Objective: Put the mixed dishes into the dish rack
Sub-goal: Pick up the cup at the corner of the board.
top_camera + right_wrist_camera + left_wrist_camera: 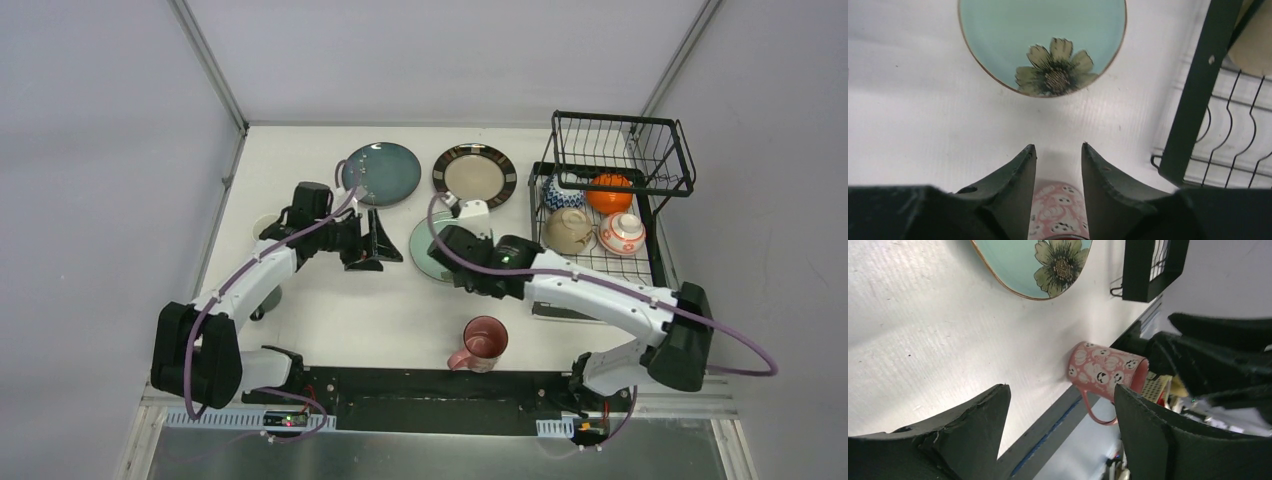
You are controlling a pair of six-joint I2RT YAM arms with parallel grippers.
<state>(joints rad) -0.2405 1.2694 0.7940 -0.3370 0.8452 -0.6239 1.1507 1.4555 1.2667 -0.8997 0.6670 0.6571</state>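
Cup pick likely: the right gripper [1058, 145]—half-open, empty—hovers over the pink cup [1058, 210] at bottom centre, needing descent to straddle it; the left gripper [1062, 389] gapes wide, empty.

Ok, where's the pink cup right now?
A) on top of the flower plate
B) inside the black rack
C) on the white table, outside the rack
C: the pink cup sits on the white table by its near edge, apart from the dish rack and the mint green flower plate.
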